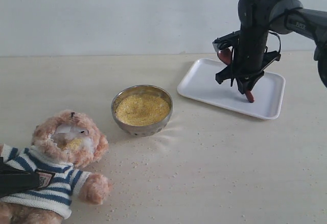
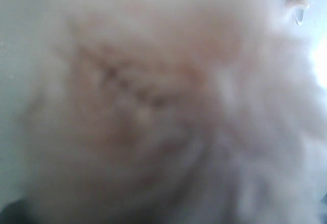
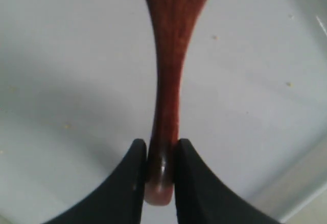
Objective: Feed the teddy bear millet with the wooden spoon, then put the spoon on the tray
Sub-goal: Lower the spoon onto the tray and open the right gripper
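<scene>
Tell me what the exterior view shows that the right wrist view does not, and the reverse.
Only the exterior view: the bear lying on the table, the bowl full of millet, loose grains around them, and the left gripper against the bear's sweater.
Only the right wrist view: up close, the two fingers pinching the very end of the spoon handle, and a few grains on the tray.
Both: the right gripper, the spoon and the white tray.
</scene>
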Available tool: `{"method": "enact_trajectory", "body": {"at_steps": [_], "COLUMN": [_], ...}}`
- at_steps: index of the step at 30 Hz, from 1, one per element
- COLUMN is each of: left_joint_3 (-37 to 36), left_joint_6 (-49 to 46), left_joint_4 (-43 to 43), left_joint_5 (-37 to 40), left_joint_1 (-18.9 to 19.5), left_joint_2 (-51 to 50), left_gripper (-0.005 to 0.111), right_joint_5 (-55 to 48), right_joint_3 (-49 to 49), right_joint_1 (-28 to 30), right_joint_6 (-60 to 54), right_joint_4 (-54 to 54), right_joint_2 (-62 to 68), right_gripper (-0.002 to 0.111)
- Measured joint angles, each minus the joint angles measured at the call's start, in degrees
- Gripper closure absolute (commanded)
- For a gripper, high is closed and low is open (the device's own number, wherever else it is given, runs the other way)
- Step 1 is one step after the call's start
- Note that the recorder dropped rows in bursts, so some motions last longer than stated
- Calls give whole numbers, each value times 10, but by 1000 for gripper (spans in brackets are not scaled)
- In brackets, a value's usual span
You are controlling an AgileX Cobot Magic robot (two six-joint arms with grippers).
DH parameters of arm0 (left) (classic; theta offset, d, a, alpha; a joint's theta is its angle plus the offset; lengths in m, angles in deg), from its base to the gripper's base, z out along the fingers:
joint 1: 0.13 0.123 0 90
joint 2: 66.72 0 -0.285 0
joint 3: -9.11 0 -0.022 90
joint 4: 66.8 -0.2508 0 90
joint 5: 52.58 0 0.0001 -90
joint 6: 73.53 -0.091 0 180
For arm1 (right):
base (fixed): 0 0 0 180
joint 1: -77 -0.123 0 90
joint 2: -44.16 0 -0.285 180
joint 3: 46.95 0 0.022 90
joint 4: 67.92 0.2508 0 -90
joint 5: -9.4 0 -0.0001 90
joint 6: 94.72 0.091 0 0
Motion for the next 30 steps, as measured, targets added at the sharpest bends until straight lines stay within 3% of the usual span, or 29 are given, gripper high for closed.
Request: {"method": "enact_trajectory", "body": {"at_steps": [9, 12, 19, 21, 30], "left_joint_3": [0, 0, 0, 0, 0], "left_joint_6": [0, 0, 0, 0, 0], "left_joint_4": [0, 0, 0, 0, 0], "left_joint_5": [0, 0, 0, 0, 0], "left_joint_1": [0, 0, 0, 0, 0], "left_joint_2": [0, 0, 0, 0, 0], "left_gripper": [101, 101, 101, 101, 101], "right_joint_5": [0, 0, 0, 0, 0], "right_joint_3": [1, 1, 1, 1, 1], "right_joint_1": [0, 0, 0, 0, 0], "right_joint_6": [0, 0, 8, 8, 11], "right_joint_4": [-11, -12, -12, -8, 22], "right_joint_2": [13, 13, 13, 13, -30], "right_gripper": [108, 103, 60, 54, 55]}}
